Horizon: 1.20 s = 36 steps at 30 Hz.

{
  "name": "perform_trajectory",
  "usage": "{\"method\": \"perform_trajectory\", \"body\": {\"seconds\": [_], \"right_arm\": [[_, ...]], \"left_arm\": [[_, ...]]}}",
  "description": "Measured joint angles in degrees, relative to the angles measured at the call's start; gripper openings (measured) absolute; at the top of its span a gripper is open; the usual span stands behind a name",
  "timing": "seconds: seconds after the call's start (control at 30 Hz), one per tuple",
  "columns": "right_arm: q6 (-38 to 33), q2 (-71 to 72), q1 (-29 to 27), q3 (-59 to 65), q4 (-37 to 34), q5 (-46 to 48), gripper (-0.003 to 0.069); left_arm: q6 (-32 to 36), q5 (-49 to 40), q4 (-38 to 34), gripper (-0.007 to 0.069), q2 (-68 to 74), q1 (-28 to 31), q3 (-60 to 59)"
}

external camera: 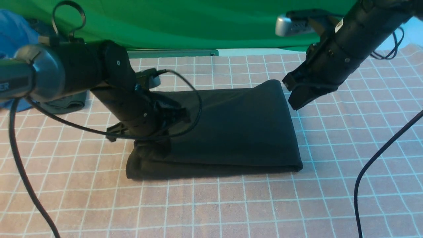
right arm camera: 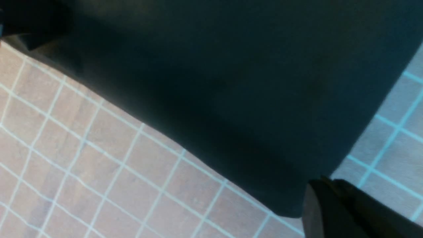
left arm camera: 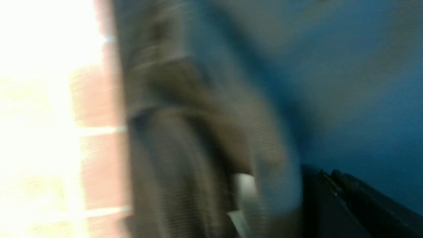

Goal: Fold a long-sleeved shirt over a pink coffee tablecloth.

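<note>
The long-sleeved shirt (external camera: 238, 129) lies folded into a black rectangle in the middle of the pink coffee tablecloth (external camera: 211, 205). My left gripper (external camera: 153, 150) points down onto the shirt's near left part, shut, with no cloth seen between its fingers. The left wrist view is blurred: dark shirt fabric (left arm camera: 347, 82), a white neck label (left arm camera: 244, 185) and the shut gripper (left arm camera: 327, 175). My right gripper (external camera: 295, 105) hangs shut and empty high above the shirt's near right corner. In the right wrist view that gripper (right arm camera: 325, 185) sits by a corner of the shirt (right arm camera: 231, 82).
A bright green cloth (external camera: 198, 23) hangs across the back. A blue garment (external camera: 13, 29) and a smaller dark grey-green garment (external camera: 66, 103) lie at the far left. Black cables (external camera: 380, 155) trail over the tablecloth on both sides.
</note>
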<state>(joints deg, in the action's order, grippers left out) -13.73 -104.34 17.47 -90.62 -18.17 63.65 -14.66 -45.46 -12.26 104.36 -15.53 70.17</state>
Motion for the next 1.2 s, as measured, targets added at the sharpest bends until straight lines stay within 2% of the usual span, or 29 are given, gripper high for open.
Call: {"method": "perform_trajectory", "body": {"seconds": [0.13,0.6,0.87,1.2], "right_arm": [[0.0,0.0,0.0,2.9,-1.2,-2.8,0.0038],[0.1,-8.3,4.0,4.2,-1.3,-4.6,0.0038],[5.3,-11.4,4.0,4.2,6.3,-2.0,0.0038],[7.4,-12.9,4.0,4.2,8.9,-0.2,0.0038]], "left_arm": [[-3.1,-1.8,2.9,0.0013,0.1,1.8,-1.5],[-5.0,-1.3,6.5,0.0013,-4.0,1.9,-3.1],[-5.5,1.8,3.0,0.0013,-6.3,1.9,-3.6],[-9.3,1.5,9.4,0.0013,-1.8,1.9,-6.4]]}}
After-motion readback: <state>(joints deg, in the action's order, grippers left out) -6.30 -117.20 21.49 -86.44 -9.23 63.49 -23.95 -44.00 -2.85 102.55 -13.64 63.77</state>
